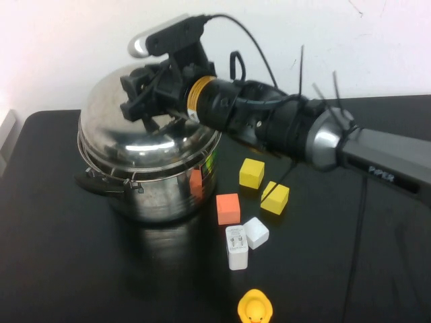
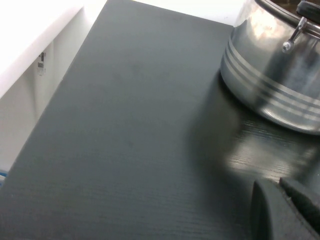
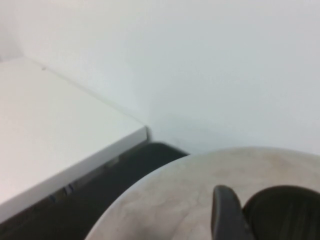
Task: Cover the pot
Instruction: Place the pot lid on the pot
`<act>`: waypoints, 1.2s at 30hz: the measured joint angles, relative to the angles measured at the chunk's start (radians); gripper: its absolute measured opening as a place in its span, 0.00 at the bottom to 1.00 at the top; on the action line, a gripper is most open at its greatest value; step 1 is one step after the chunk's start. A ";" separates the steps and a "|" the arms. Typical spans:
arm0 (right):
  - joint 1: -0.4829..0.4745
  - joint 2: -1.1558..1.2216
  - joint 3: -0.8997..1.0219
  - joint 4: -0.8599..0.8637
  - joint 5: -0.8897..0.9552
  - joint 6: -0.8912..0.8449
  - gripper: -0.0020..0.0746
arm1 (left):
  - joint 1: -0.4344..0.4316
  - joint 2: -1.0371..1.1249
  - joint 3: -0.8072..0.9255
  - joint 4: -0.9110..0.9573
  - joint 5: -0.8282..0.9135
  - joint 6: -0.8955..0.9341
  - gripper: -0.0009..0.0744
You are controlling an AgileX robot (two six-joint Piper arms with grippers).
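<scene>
Nearest the robot, a yellow rubber duck [image 1: 255,308] sits at the table edge. Beyond it lie a white charger plug [image 1: 236,247] touching a small white cube [image 1: 256,232], then an orange cube [image 1: 228,208] and two yellow cubes [image 1: 252,173] [image 1: 275,197]. All of these rest on the black wood-grain table [image 1: 60,269] and none is involved in the work.

The large, shiny stainless-steel stockpot with black side handles [image 1: 158,195] stands upright, left of centre, with its axis vertical and its mouth upward. One black side handle [image 1: 91,182] faces the near left. The domed steel lid [image 1: 135,138] is tilted, its far side held up off the rim, and is not yet seated.

The right gripper [image 1: 145,101] is over the crown of the lid, its arm reaching in from the right. The lid's round black knob shows between its fingers. The jaws appear to grip the knob; the right wrist view shows it beside a dark finger [image 3: 225,212] above the dome.

The left gripper [image 2: 287,210] shows only as dark finger ends at the edge of its own wrist view, low over the table near the pot's wall. Its jaws are shut on nothing.

Judgement: covering is not yet complete and the step in hand is lowering the lid onto the pot. Once the lid is seated, the next move calls for opening the jaws, then a straight vertical lift clear, so the lid is not dragged off-centre.
</scene>
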 joint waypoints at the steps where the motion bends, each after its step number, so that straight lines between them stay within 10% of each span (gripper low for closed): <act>1: 0.000 0.008 0.000 0.000 0.000 0.002 0.48 | 0.000 0.000 0.000 0.000 0.000 0.000 0.01; 36: 0.002 0.063 -0.025 -0.002 0.024 0.040 0.48 | 0.000 0.000 0.000 0.000 0.000 0.003 0.01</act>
